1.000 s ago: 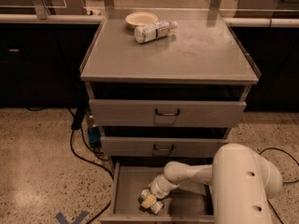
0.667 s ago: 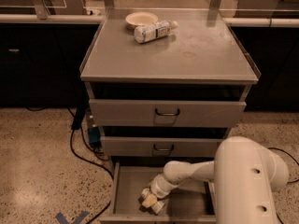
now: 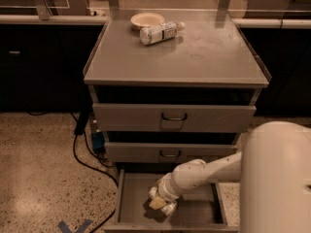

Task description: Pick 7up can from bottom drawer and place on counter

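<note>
Bottom drawer, pulled open. Gripper raised over its floor, closed on the 7up can. Step judged: lifting. Next: lift clear, carry to counter above the gripper.

gripper: raised at open bottom drawer | bottle: lying beside bowl on counter
</note>
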